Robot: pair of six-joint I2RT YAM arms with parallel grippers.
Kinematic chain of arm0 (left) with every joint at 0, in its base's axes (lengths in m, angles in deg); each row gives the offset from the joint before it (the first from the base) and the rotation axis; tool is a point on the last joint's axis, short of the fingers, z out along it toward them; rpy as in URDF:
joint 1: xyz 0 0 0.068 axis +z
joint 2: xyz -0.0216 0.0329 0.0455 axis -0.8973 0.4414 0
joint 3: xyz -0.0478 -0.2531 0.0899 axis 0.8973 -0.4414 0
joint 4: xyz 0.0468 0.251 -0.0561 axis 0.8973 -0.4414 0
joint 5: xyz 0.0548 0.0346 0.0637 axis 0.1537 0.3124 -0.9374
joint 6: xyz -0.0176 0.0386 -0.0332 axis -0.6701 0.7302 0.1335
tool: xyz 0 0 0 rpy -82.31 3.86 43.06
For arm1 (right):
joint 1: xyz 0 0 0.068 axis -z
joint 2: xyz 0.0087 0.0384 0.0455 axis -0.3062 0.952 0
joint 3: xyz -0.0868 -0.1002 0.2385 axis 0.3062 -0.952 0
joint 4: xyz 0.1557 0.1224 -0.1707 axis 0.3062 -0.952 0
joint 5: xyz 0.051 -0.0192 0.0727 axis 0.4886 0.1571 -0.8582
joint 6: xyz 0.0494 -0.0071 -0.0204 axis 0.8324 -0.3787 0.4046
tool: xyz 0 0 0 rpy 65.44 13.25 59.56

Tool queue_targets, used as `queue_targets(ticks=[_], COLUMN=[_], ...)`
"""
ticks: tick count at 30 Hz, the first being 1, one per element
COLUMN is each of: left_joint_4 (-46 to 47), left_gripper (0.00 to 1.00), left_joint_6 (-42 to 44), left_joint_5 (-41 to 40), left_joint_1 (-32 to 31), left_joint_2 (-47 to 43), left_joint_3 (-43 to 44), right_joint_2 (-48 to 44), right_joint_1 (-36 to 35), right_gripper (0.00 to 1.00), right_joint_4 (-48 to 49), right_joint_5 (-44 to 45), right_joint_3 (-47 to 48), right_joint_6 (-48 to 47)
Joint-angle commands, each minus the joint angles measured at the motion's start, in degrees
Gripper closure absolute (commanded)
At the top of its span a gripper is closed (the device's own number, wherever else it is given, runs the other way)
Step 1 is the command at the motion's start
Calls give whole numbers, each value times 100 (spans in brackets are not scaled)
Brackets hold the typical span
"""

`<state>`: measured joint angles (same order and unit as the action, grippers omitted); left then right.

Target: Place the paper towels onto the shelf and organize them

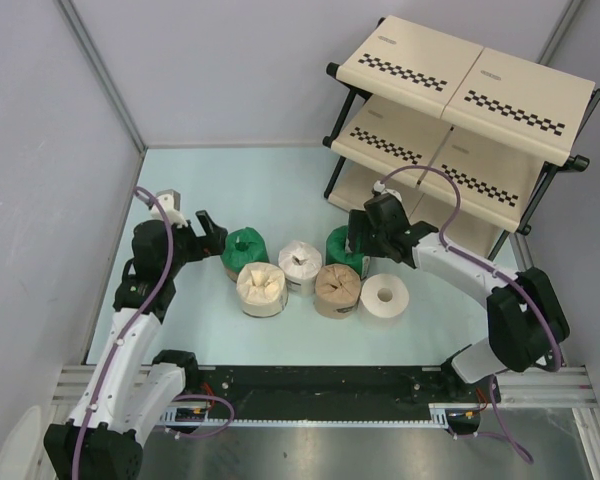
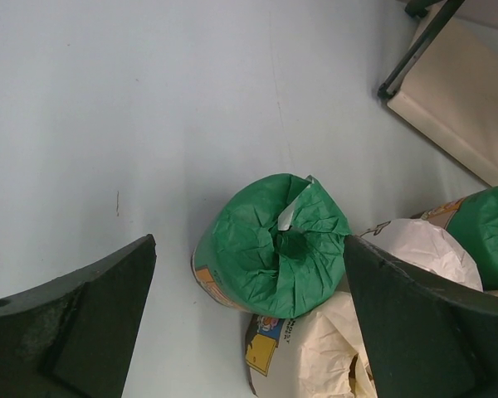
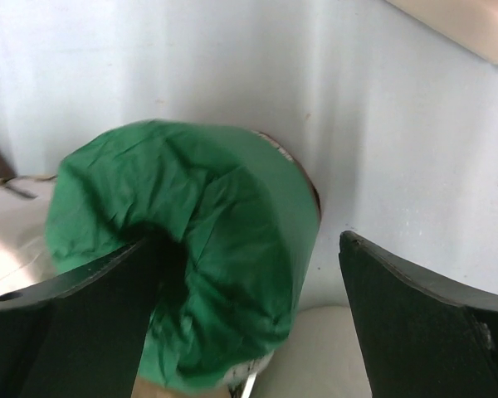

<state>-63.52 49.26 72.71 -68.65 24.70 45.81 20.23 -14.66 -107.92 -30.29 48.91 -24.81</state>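
Note:
Six paper towel rolls stand in a cluster on the table. These are a green one (image 1: 244, 250), a cream one (image 1: 262, 288), a white-wrapped one (image 1: 300, 265), a tan one (image 1: 337, 290), a bare white one with a hole (image 1: 385, 296) and a second green one (image 1: 338, 250). My left gripper (image 1: 208, 232) is open, just left of the first green roll (image 2: 274, 245), which lies ahead between its fingers (image 2: 83, 323). My right gripper (image 1: 358, 240) is open above the second green roll (image 3: 207, 240). One finger (image 3: 75, 332) is over its top dimple, the other is past its side. The shelf (image 1: 460, 110) stands empty at the back right.
Grey walls close the table at the left and back. The shelf's bottom panel and black frame leg (image 2: 465, 108) show behind the rolls in the left wrist view. The cream roll (image 2: 315, 356) touches the green one there.

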Motion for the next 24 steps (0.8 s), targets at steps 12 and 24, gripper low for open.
queue_targets(ticks=[12, 24], left_joint_4=[54, 45], left_gripper=[0, 0], left_joint_6=[77, 69], left_joint_5=[274, 195], left_joint_1=[27, 27], left_joint_2=[64, -94], left_joint_3=[-9, -27], right_joint_2=[431, -789], right_joint_1=[-73, -179], right_gripper=[39, 83], right_joint_4=[-208, -199], right_joint_5=[383, 576], right_joint_3=[262, 271], right_joint_6=[169, -138])
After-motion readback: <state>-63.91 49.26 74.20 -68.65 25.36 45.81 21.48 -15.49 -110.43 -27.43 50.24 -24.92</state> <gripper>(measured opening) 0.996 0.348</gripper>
